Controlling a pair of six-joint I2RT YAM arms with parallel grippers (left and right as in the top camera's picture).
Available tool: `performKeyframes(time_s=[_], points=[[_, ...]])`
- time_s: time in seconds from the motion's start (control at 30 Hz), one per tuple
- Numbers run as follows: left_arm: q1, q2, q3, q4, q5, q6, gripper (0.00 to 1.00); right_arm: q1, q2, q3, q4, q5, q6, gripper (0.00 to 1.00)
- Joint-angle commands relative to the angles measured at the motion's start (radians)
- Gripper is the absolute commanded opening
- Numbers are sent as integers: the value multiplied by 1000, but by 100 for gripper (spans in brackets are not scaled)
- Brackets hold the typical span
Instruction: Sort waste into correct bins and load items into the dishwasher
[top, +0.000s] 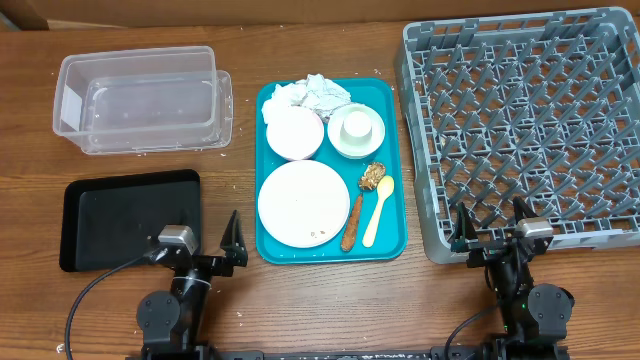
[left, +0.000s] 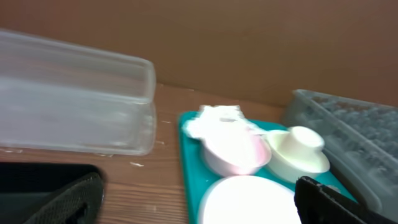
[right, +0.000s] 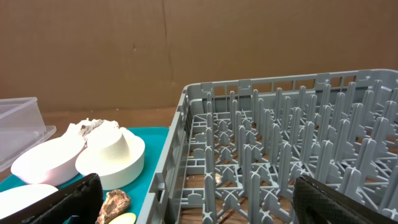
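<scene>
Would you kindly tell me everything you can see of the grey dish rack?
The grey dish rack is a large square crate of plastic, with open lattice walls and a grid of upright pegs over a mesh floor. It stands level on the wooden table, right of the teal tray, close beside it. No dishes are in it.

Serving tray (top: 392, 225) between tub (top: 140, 100), flat bin (top: 125, 220) leftward and rack (top: 530, 130) rightward
</scene>
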Motion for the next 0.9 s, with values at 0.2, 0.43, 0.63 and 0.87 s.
performKeyframes(time_s=[0.2,0.43,0.63,0.87], points=[[-4,-8,-3,76,291,-562,100,0,-10,-10,4,10,0,100],[-4,-8,34,412,376,-532,100,0,-10,-10,4,10,0,100],[-4,80,327,-38,367,-251,100,0,-10,-10,4,10,0,100],[-5,446,690,-385,360,-72,100,0,-10,-10,4,10,0,100]])
